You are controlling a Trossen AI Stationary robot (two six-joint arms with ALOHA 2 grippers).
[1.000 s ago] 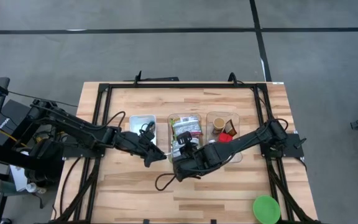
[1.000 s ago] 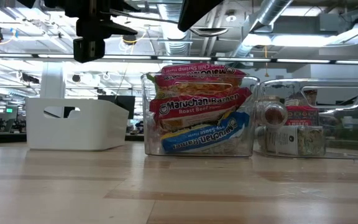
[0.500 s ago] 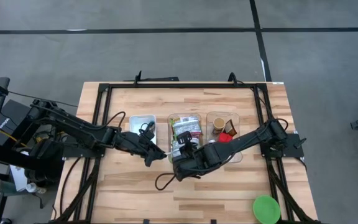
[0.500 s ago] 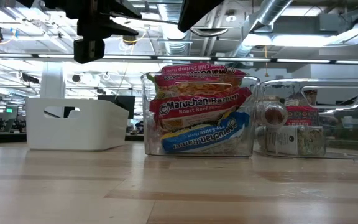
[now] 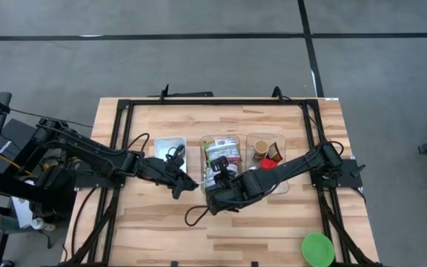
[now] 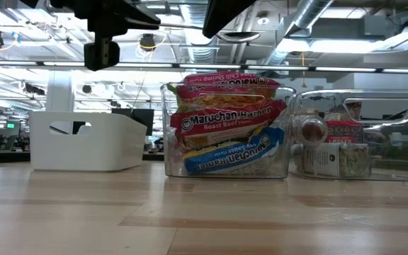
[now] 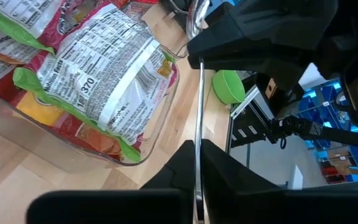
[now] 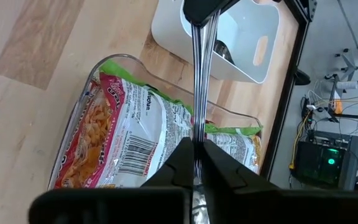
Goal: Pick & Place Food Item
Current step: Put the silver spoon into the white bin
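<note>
As you looked straight down in the high view, the left gripper and the right gripper sat tip to tip above the front left corner of the clear ramen bin. The ramen packets lay inside that bin. A white bin stood just left of it and a second clear bin of small jars just right of it. A green round dish lay well away from the ramen bin, at the table's front right corner. From there you could not pick out anything between the fingers.

In the low view, you had the ramen packets stacked in the clear ramen bin, labels facing you. The white bin and the second clear bin flanked it. Dark arm parts hung above the white bin and above the ramen bin, and you could not tell the jaws from there.

In the left wrist view, your left gripper's jaws were pinched narrow on a thin shiny strip. The strip ran straight out to the right gripper, beside the ramen bin. What the strip was, you could not tell.

In the right wrist view, the right gripper's jaws were likewise closed tight on the same strip. Its far end was in the left gripper, above the ramen bin with the white bin beyond.
</note>
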